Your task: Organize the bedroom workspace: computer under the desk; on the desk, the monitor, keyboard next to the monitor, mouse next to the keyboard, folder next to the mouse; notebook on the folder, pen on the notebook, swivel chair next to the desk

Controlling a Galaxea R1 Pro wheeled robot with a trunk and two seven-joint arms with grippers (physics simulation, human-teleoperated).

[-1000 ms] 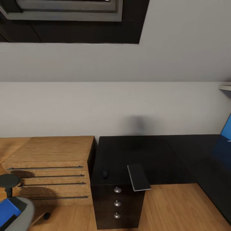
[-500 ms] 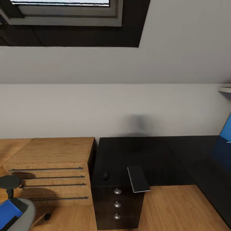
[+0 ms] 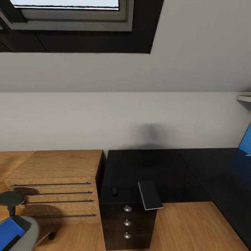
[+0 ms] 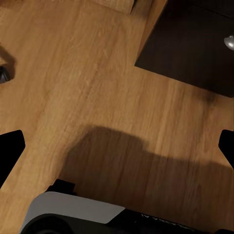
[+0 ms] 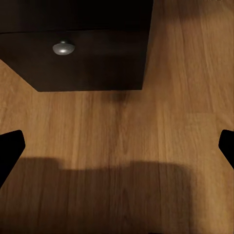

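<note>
Swivel chair (image 3: 24, 232) sits nearest, at the lower left corner of the head view, its grey seat edge rounded and a black armrest (image 3: 10, 199) standing just above it. The bright blue folder (image 3: 9, 231) lies on that seat. In the left wrist view the left gripper (image 4: 117, 146) hangs over bare wood floor (image 4: 97, 97), its two dark fingertips far apart at the frame's sides, nothing between them. The right gripper (image 5: 117, 146) is likewise spread wide over the floor, close to a black drawer unit (image 5: 78, 53) with a round silver knob (image 5: 63, 48). Farther on, that drawer unit stands under the desk (image 3: 167, 167), a glossy black top running along the wall and turning toward the right. The notebook (image 3: 150, 194), grey and thin, lies on the desk's front edge, overhanging it slightly. The mouse (image 3: 114, 190) rests on the desk just beside it. An oak drawer chest (image 3: 55, 184) adjoins the desk. Above, a black-framed skylight (image 3: 69, 17).
</note>
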